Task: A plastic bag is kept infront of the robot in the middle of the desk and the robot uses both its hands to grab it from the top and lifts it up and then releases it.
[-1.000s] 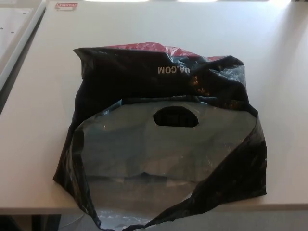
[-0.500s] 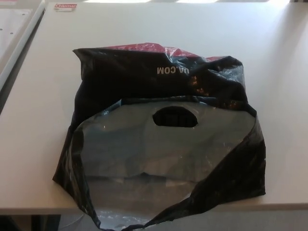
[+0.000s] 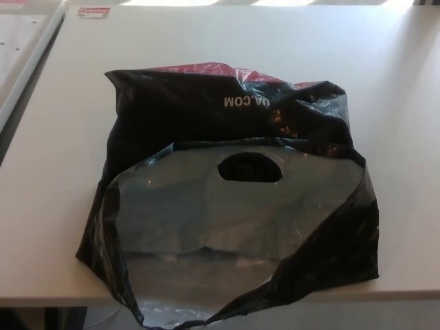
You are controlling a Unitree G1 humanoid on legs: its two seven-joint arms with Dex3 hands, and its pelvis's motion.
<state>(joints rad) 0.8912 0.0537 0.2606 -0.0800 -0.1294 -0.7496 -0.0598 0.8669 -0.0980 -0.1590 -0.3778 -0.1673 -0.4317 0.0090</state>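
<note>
Pale and smooth, the tabletop (image 3: 399,137) fills almost the whole view. No robot hand shows anywhere, left or right, so nothing can be said about how the fingers are set. Nothing is touching the bag.

A black plastic bag (image 3: 206,124) lies in the middle of the tabletop, right in front of the robot. Its mouth faces the robot and gapes wide open, so you can see the shiny grey inside (image 3: 206,213). An oval handle hole (image 3: 249,168) is cut in the far wall of the mouth. White letters (image 3: 246,101) that read upside down, ending in ".COM", sit on the flat black part behind the mouth. A strip of red (image 3: 206,68) shows along the far edge of the bag. The near lip of the bag (image 3: 172,317) hangs a little over the front edge of the tabletop.

At the far left corner, a small white label with red print (image 3: 94,11) lies on the tabletop, well apart from the bag. A second white surface (image 3: 20,41) stands beside the tabletop on the left.

Compared with half a second ago, the bag looks the same: same spot, same folds, same open mouth. The view has slid by a tiny bit, and that is all.
</note>
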